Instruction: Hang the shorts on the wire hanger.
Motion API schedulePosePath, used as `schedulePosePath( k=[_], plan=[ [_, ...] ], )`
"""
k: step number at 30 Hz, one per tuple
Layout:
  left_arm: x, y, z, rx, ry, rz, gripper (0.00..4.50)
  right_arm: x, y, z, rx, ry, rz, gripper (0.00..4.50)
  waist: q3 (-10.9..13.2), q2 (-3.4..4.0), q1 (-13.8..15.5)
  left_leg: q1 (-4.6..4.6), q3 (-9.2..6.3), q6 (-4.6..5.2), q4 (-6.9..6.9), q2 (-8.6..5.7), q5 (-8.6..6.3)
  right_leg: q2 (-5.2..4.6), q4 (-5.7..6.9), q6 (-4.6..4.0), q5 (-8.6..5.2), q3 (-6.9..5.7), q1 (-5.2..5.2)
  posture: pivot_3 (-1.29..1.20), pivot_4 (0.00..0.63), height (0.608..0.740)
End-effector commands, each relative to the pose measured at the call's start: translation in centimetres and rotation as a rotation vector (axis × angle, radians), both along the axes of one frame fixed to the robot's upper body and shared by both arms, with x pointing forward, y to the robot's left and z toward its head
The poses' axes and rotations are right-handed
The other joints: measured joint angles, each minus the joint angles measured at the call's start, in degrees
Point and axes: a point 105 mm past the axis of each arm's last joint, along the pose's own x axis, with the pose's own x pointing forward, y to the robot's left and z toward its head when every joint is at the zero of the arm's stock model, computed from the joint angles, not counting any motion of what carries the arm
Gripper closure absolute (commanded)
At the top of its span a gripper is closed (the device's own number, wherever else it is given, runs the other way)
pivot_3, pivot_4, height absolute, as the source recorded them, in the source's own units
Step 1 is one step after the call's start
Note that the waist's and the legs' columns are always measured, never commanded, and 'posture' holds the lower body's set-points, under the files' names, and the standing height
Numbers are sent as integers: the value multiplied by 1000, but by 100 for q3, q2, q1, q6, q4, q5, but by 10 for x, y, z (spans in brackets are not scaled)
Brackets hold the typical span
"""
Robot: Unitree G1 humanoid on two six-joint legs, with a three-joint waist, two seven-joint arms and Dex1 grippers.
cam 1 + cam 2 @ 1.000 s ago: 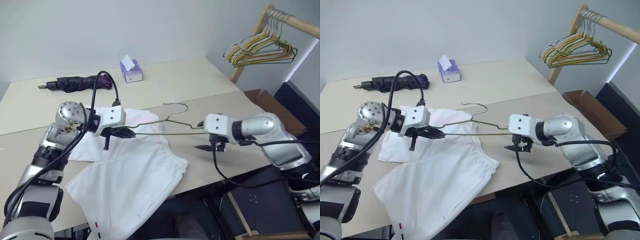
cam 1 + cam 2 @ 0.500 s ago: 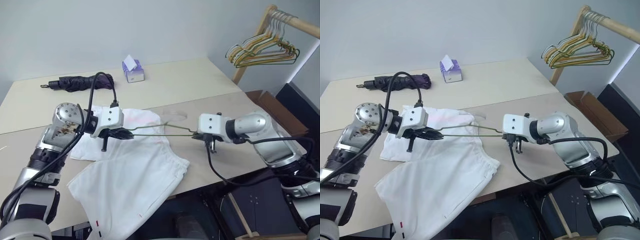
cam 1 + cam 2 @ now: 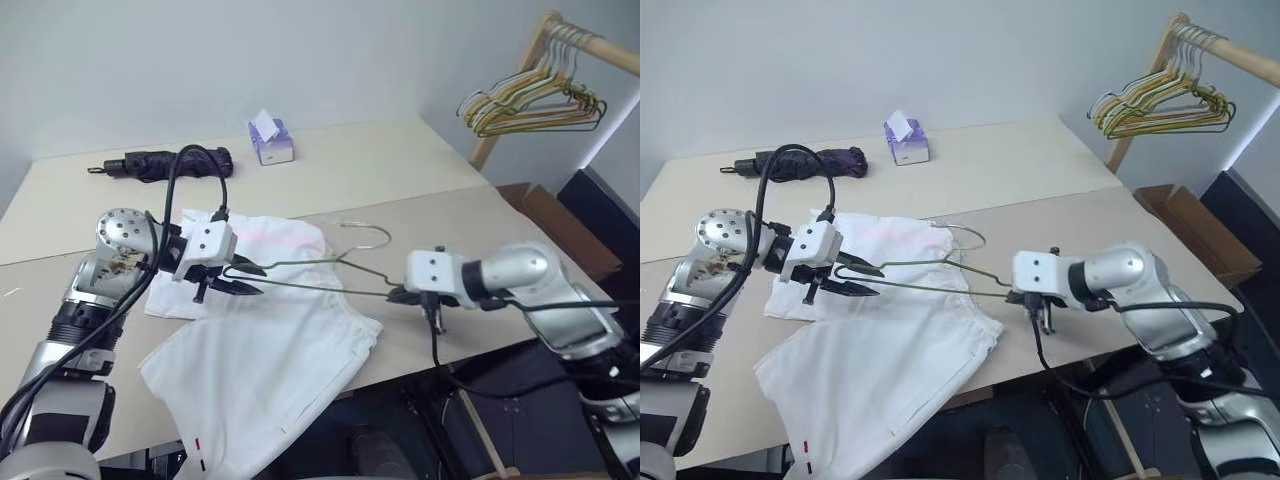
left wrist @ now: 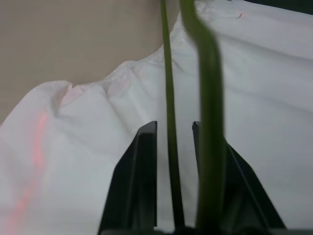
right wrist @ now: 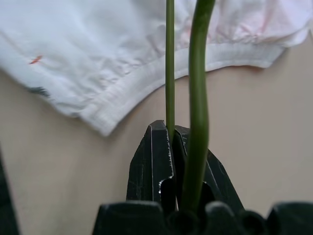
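While the right gripper [image 5: 168, 134] is clamped tight on one corner of the wire hanger [image 3: 320, 275], the left gripper [image 3: 243, 279] has its two fingers parted, the wire at the hanger's other corner running between them without being pinched. Held this way, the hanger lies nearly level above the bench [image 3: 400, 170], spanning from one gripper to the other, with its curved hook pointing toward twelve o'clock. Beneath it, the white shorts [image 3: 255, 350] lie spread on the bench, the gathered waistband under the hanger, one leg reaching to seven o'clock and hanging over the near edge, where small dark and red marks show by the hem. Farther off at eleven o'clock rests a folded dark umbrella [image 3: 170, 163], and at twelve o'clock a small purple tissue box [image 3: 271, 143]. Beyond the bench at two o'clock, a bunch of yellow and green hangers [image 3: 530, 105] hangs from a wooden rail [image 3: 585, 42].
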Motion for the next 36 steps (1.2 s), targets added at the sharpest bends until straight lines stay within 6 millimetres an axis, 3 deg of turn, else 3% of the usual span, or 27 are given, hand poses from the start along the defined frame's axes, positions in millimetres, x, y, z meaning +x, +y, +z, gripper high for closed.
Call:
schedulePosePath(
  k=[1,7,11,16,26,36],
  plan=[
    [12,15,23,-77,-65,97,1790,-11,-15,7,53,64,-73,4500,0,-1,10,1,0,0,0,0,0,0,0,0,0,-1,1,-212,29,740],
    [-1,21,36,-278,7,182,19,-34,-62,-27,194,386,-412,4500,0,-1,88,-3,0,18,-2,2,-11,0,-10,2,0,1,1,-206,53,740],
    [-22,7,42,-432,69,170,19,-44,-87,-43,344,605,-640,4500,0,-2,152,3,3,23,0,7,-14,-1,-5,3,0,12,6,-203,63,740],
    [-48,-10,38,-450,98,111,19,-53,-103,-60,415,886,-839,4500,2,-1,232,23,5,24,-2,9,-16,-2,-31,4,1,17,18,-197,70,740],
    [-50,-10,35,-403,80,127,19,-59,-81,-53,378,1179,-682,4500,3,1,370,22,8,29,-5,6,-19,12,-39,3,1,20,14,-164,67,740],
    [-53,-9,34,-387,79,132,19,-51,-76,-43,335,1226,-573,4500,3,1,541,21,13,31,-2,4,-21,9,-38,3,1,22,10,-132,61,740]
  ],
)
